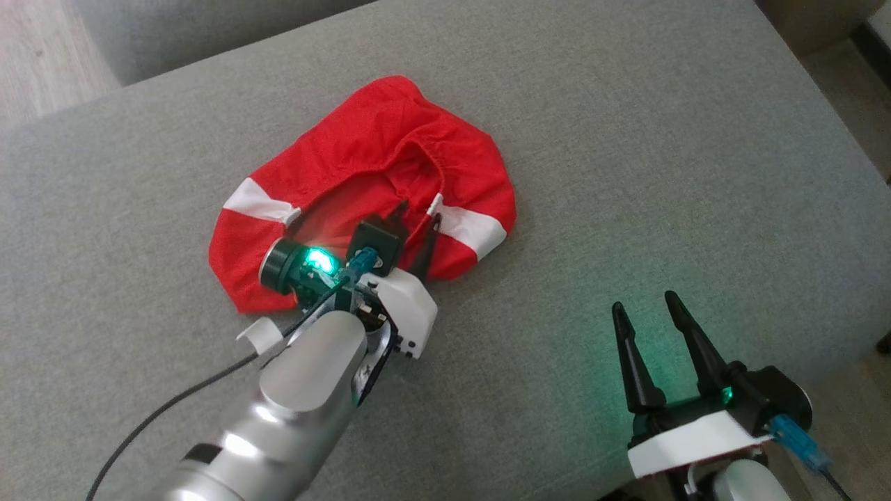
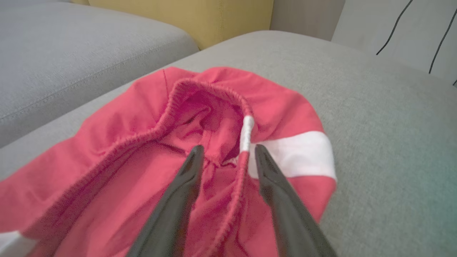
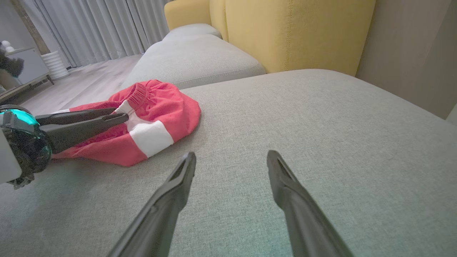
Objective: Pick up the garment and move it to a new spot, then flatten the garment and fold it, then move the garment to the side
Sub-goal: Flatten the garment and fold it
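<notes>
A crumpled red garment [image 1: 362, 160] with white bands and an elastic waistband lies on the grey cushion [image 1: 626, 174]. My left gripper [image 1: 419, 212] is down on its near right part. In the left wrist view the left gripper [image 2: 228, 148] has its fingers apart, straddling the waistband of the garment [image 2: 125, 117] beside a white band. The right wrist view shows the garment [image 3: 157, 107] at left with the left gripper [image 3: 119, 113] reaching into it from the side. My right gripper [image 1: 643, 301] hovers open over bare cushion to the right, and its fingers [image 3: 231, 154] hold nothing.
A second grey cushion [image 3: 192, 57] and a yellow sofa back [image 3: 292, 32] stand beyond the garment. Wooden floor [image 1: 42, 56] lies off the cushion's far left edge. A black cable [image 1: 160, 410] trails from my left arm.
</notes>
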